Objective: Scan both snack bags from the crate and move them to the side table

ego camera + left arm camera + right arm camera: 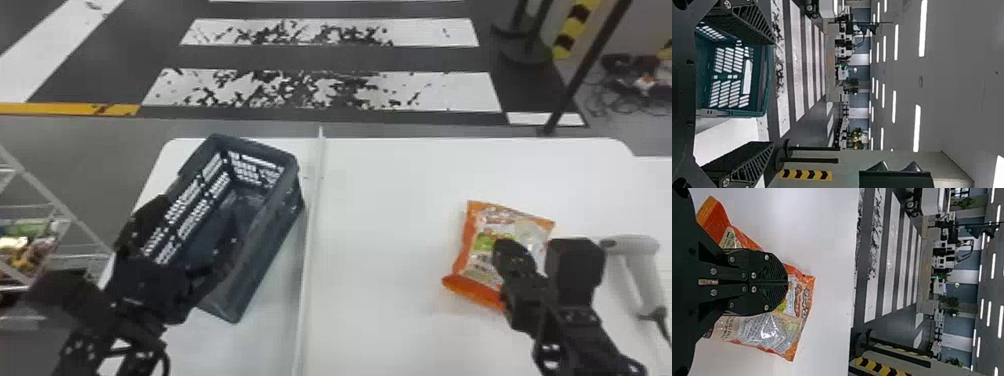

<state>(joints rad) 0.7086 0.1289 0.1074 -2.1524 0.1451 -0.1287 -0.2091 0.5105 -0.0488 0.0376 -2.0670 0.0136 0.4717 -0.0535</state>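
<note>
In the head view my left gripper (197, 225) is over the dark crate (270, 235), its fingers spread above the basket's near part. The left wrist view shows the gripper (773, 93) open, with the crate's lattice wall (760, 88) beyond the gap. On the right, my right gripper (507, 246) is over the orange snack bag (480, 240) lying on the white table. Seen from the right wrist, the gripper (787, 282) has its fingers together in front of the bag (766, 333), hiding its middle. The grey-white scanner (645, 270) lies right of that arm.
A thin raised divider (312, 200) runs along the white table (380, 200) between crate and bag. At the far left stands a wire rack (60, 215) holding colourful packages. The scanner's dark cable trails toward the right edge.
</note>
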